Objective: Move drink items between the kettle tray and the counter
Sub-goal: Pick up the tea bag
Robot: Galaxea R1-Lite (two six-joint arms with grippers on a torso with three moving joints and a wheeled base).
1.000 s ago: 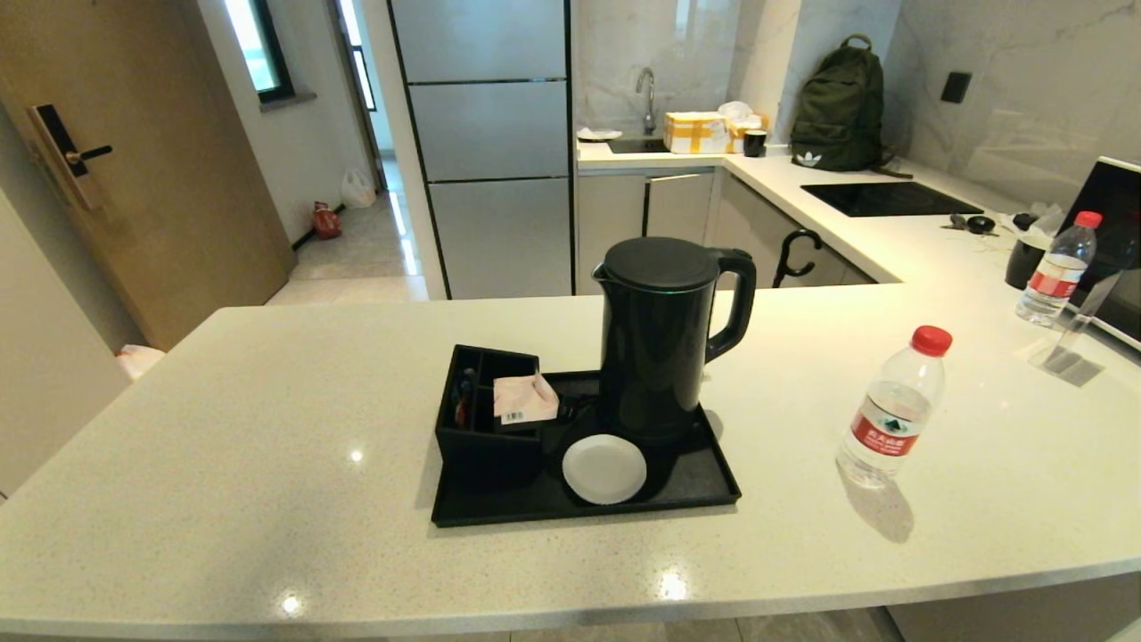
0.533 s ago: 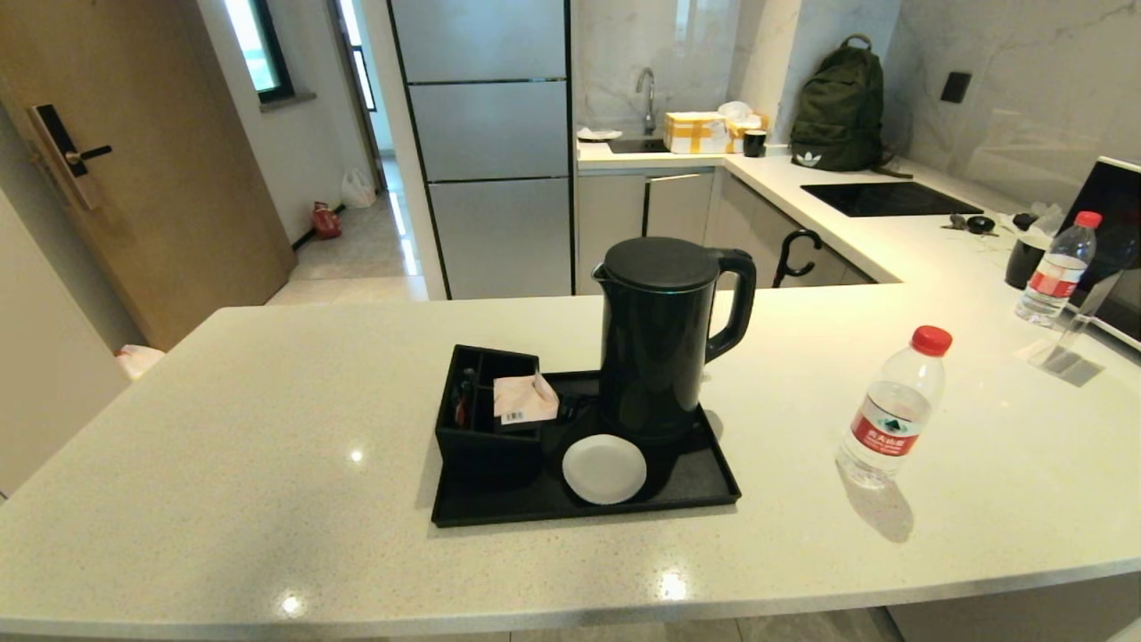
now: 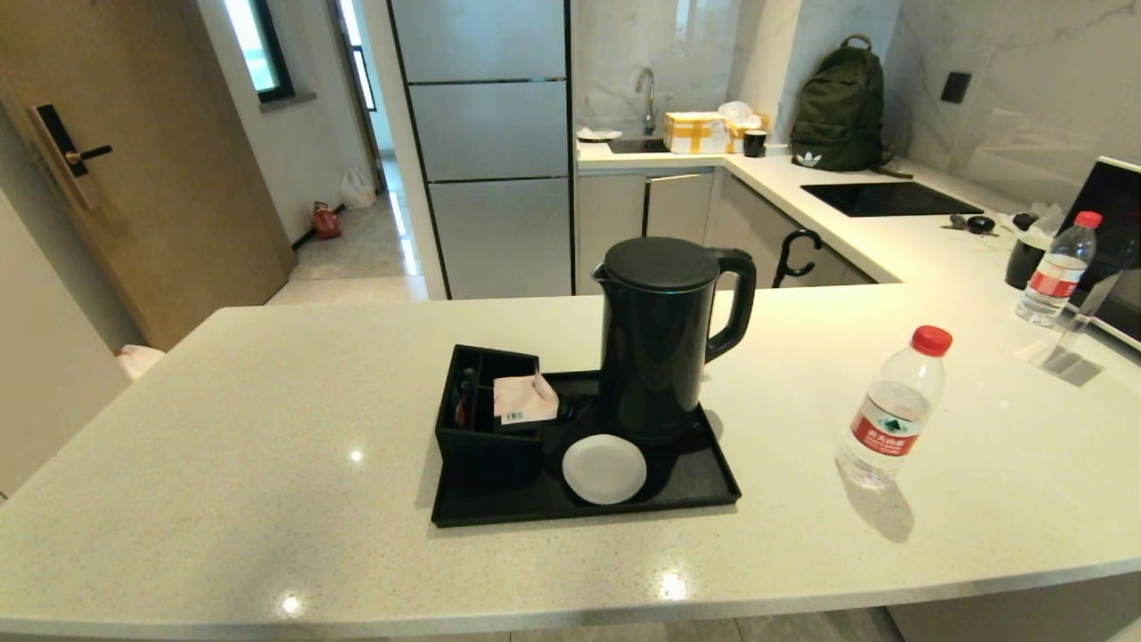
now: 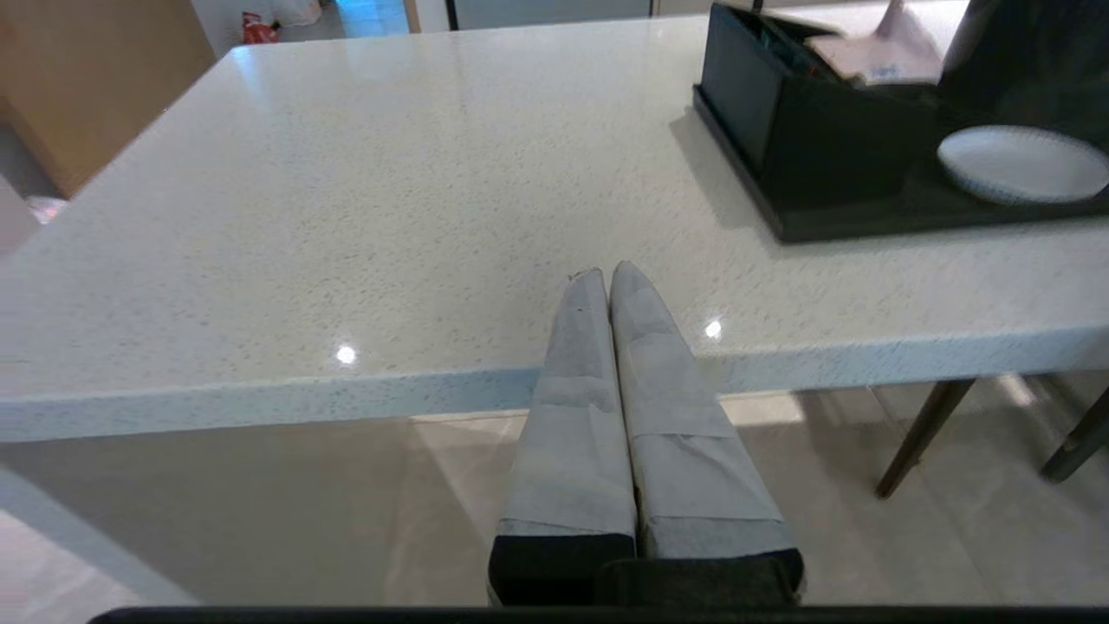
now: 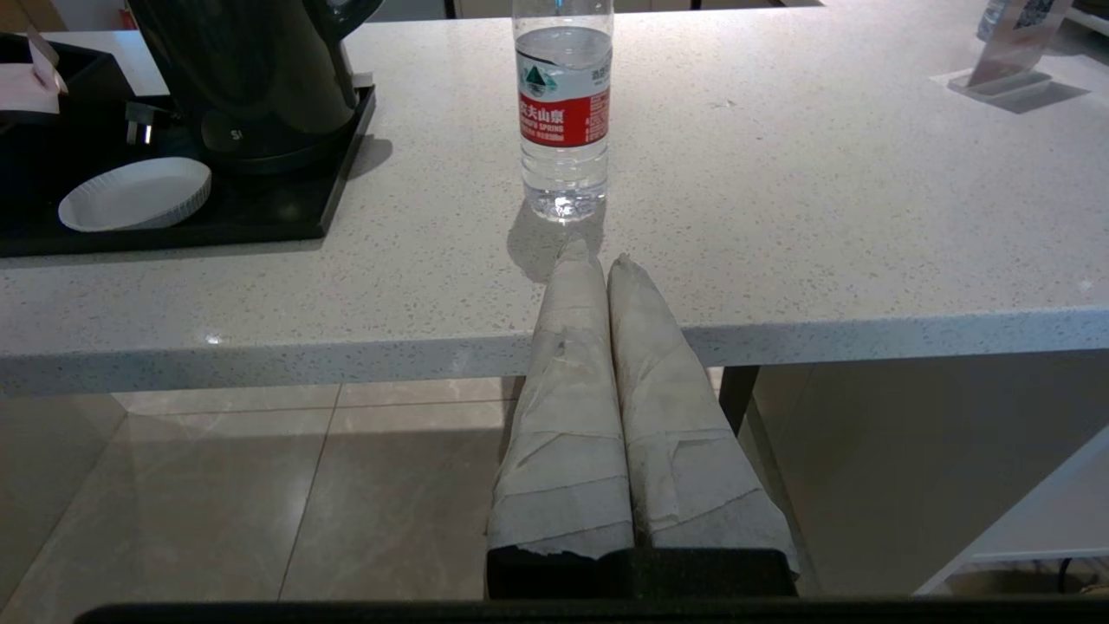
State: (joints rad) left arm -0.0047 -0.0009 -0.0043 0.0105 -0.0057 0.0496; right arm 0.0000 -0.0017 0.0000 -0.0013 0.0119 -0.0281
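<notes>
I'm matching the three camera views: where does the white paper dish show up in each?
Head view: white paper dish on the kettle tray, before the kettle.
Left wrist view: far right.
Right wrist view: far left.
Shared landmark: the tray.

Neither arm shows in the head view. Left hand (image 4: pixel 610 276): fingers pressed together, tips touching, nothing between them, wrapped in pale grey tape with black bases. It is held low at the near edge of the table, tips pointing toward 12 o'clock. Right hand (image 5: pixel 598 258): same state, taped fingers closed flat against each other, empty, low at the table's near edge, aimed toward 12 o'clock.
</notes>
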